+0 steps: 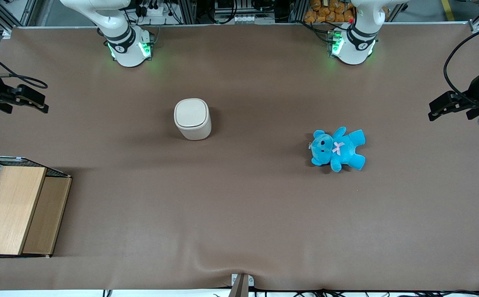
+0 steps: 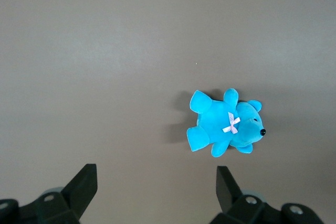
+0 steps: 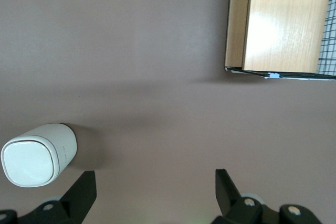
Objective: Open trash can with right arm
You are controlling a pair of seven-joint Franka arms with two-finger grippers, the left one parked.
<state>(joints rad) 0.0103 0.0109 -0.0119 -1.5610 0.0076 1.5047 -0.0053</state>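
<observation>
The trash can (image 1: 192, 119) is a small cream-white bin standing upright on the brown table, its flap lid lying flat and closed. The right wrist view also shows the trash can (image 3: 37, 156), seen from above, with its rounded-square lid. My right gripper (image 1: 41, 103) hangs above the table toward the working arm's end, well apart from the bin and touching nothing. In the right wrist view the gripper (image 3: 155, 187) is open, with only bare table between its black fingers (image 3: 84, 190).
A wooden box with wire mesh (image 1: 12, 210) sits toward the working arm's end, nearer the front camera than the bin; the wrist view shows the box (image 3: 278, 22) too. A blue teddy (image 1: 338, 149) lies toward the parked arm's end.
</observation>
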